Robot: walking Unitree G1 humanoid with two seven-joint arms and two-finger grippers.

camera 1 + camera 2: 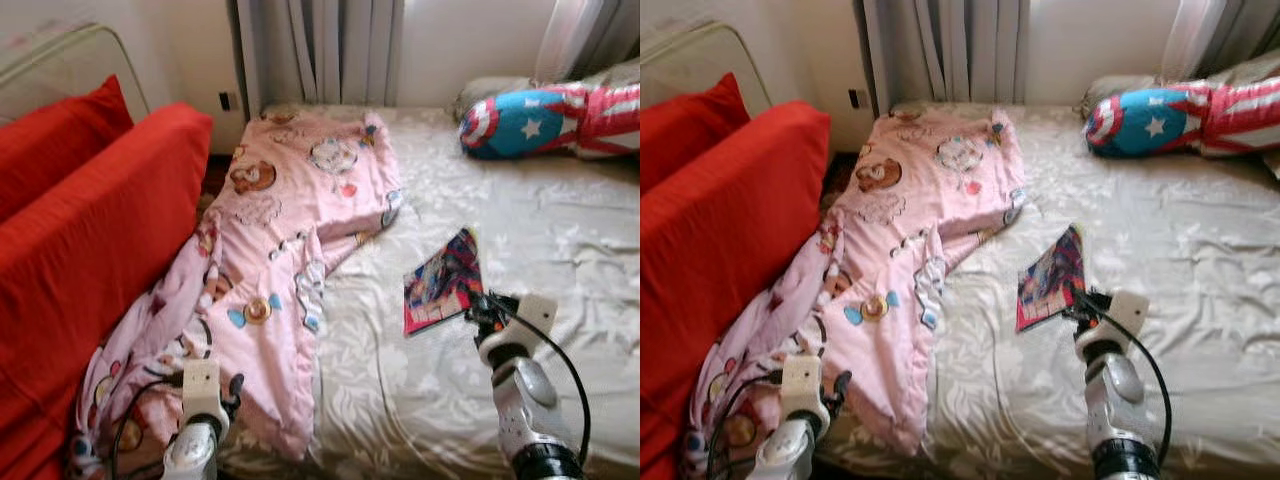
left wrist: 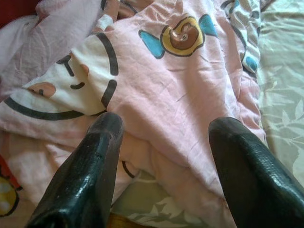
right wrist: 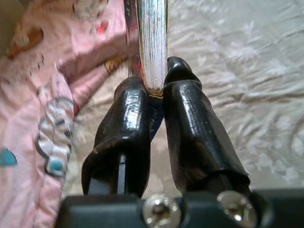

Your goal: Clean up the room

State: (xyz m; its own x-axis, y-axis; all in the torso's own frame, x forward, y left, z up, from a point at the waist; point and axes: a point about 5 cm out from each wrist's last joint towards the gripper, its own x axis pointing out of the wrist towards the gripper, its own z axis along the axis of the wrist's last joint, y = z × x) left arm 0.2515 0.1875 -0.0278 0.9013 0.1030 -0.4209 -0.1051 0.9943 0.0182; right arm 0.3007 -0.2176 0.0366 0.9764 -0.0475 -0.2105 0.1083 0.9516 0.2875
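Note:
A colourful comic book (image 1: 441,282) stands tilted above the pale floral bedsheet (image 1: 560,250), lifted at its near corner. My right gripper (image 1: 478,310) is shut on that corner; the right wrist view shows both fingers (image 3: 187,123) pinching the book's page edge (image 3: 152,47). A pink cartoon-print blanket (image 1: 290,230) lies rumpled along the bed's left side and hangs over its near edge. My left gripper (image 2: 164,137) hovers open just above the blanket's low end (image 2: 156,80), with nothing between its fingers.
Two large red cushions stand close along the bed's left. A shield-print pillow (image 1: 550,120) lies at the bed's far right. Curtains (image 1: 320,50) and a wall close off the back.

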